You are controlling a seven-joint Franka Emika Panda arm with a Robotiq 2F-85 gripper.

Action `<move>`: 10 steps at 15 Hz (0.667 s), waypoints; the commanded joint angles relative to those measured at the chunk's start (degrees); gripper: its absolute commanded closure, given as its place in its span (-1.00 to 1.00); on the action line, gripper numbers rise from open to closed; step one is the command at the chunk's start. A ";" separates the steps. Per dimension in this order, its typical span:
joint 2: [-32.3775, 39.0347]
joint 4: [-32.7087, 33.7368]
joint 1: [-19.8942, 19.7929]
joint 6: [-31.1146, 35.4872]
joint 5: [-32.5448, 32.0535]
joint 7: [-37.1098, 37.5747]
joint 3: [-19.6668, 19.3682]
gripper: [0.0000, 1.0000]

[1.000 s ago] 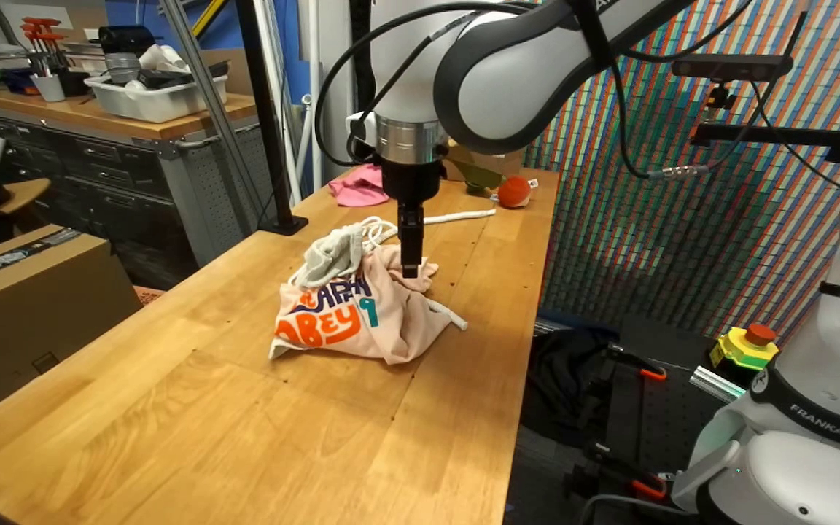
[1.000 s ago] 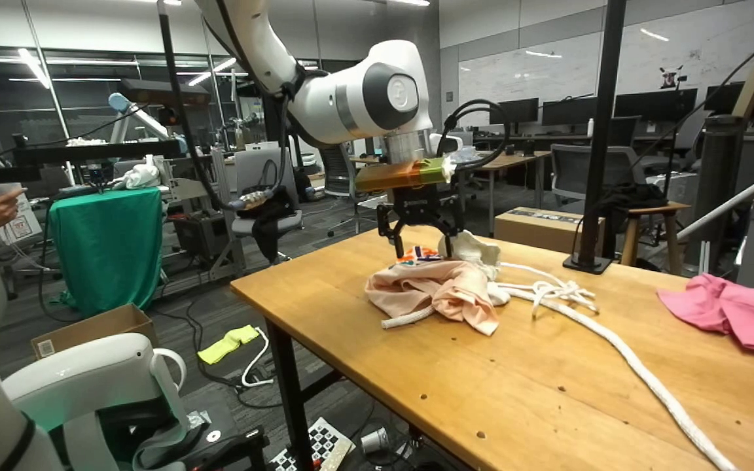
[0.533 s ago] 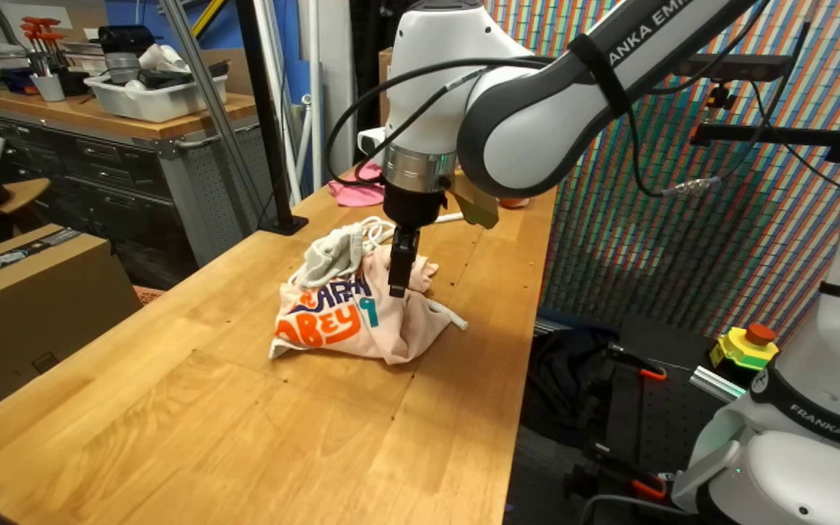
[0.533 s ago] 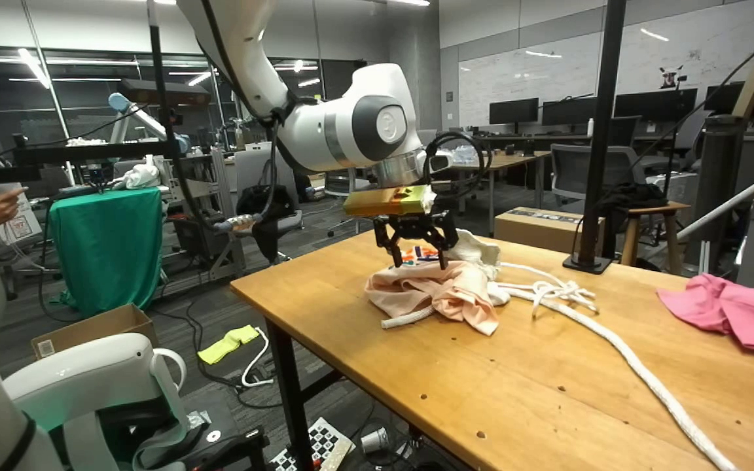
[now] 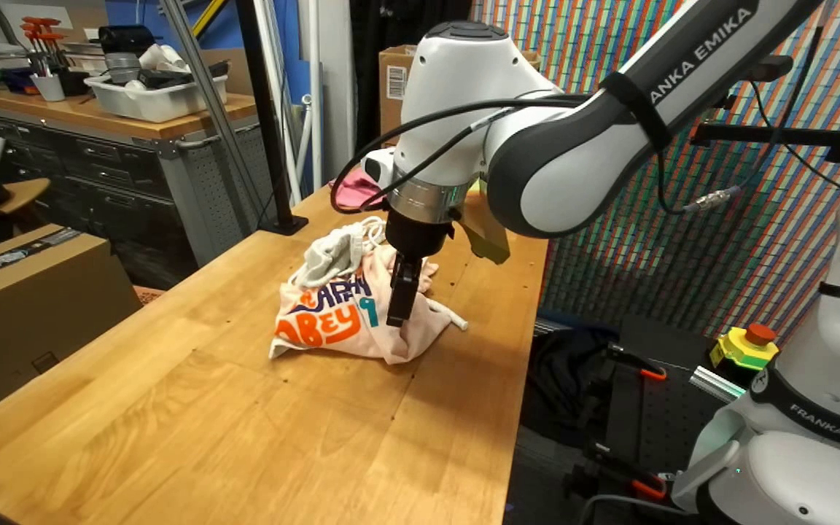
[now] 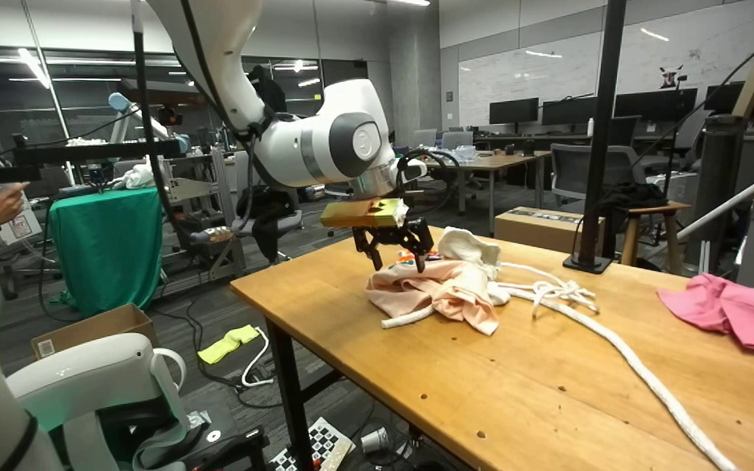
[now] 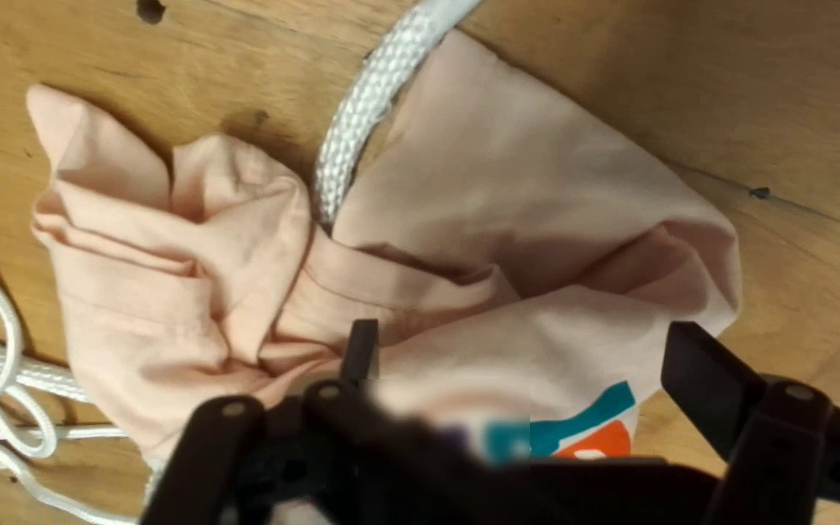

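- Peach cloth [image 5: 363, 315]: crumpled heap on the wooden tabletop [image 5: 172, 437], pale, matte, many soft folds.
- Print on one face: orange, navy and teal lettering; in an exterior view a big orange "BEY" and a teal "9" read clearly, rest partly lost in creases.
- Wrist view: broad smooth panel on one side, tight gathers on the other, white rope end [image 7: 362, 117] coming out between; bit of teal and orange print low down by the fingers [image 7: 712, 386].
- Off-white cloth [image 6: 468, 247]: bunched up against the peach cloth, can't tell if attached.
- Location: in an exterior view [image 6: 410, 294], peach cloth sits toward the tabletop's left-hand corner, in from both edges.
- Gripper [image 7: 522, 357]: fingers spread wide, angled down over the peach cloth, nothing pinched; contact unclear.
- Thin white cord [image 6: 563, 294]: loose loops beside the peach cloth.
- Thick white rope [image 6: 645, 373]: trails away across the tabletop.
- Pink cloth [image 6: 730, 311]: brighter, rumpled, well apart, near the same tabletop edge as the black post [image 6: 596, 157].
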 commanded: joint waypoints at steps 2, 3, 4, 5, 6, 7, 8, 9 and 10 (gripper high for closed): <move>-1.42 -3.32 0.74 6.29 -2.89 2.86 0.57 -1.00; -1.10 -3.54 0.79 7.40 -4.15 3.57 0.44 -1.00; -0.61 -3.61 0.81 8.56 -6.38 4.95 0.10 -1.00; -0.01 -3.58 0.81 9.75 -8.84 6.69 -0.25 -1.00; 0.68 -3.30 0.75 10.61 -11.53 8.69 -0.65 -1.00; 1.40 -2.76 0.76 11.30 -14.94 11.49 -1.26 -1.00; 2.03 -2.17 0.81 11.37 -17.29 13.48 -1.64 -1.00; 2.73 -1.49 0.90 11.58 -20.11 16.06 -2.22 -1.00; 3.31 -0.95 1.04 11.50 -22.68 18.35 -2.72 -1.00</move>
